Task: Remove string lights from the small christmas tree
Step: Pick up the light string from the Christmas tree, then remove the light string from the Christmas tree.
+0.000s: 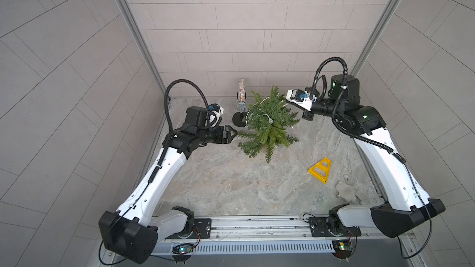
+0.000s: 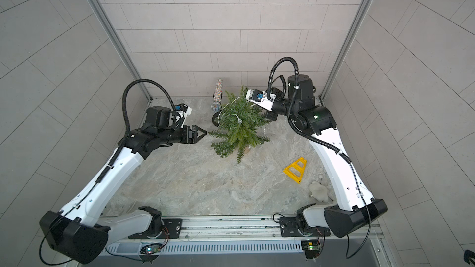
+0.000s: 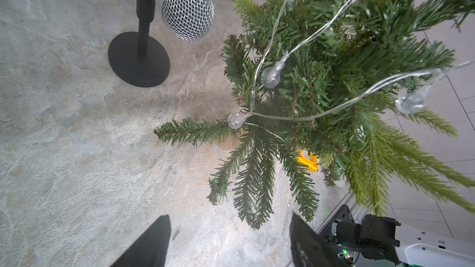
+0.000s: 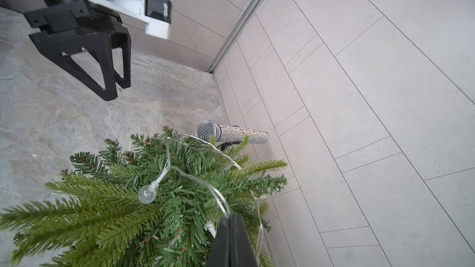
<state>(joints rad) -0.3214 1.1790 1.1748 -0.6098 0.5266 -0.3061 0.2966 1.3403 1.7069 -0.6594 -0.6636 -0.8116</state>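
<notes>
The small christmas tree (image 1: 267, 129) stands on the counter (image 1: 218, 181), string lights (image 4: 147, 194) draped over it. At its top the jaws of the right gripper (image 4: 229, 220) pinch the wire; beside its lower branches those of the left gripper (image 1: 234, 132) gape wide, empty.

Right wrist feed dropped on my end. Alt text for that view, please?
The shut right gripper pinches the string lights near the top of the small christmas tree, one clear bulb dangling beside it. Beyond, the open left gripper hovers above the marble tabletop, and a glittery microphone sits past the tree.
</notes>
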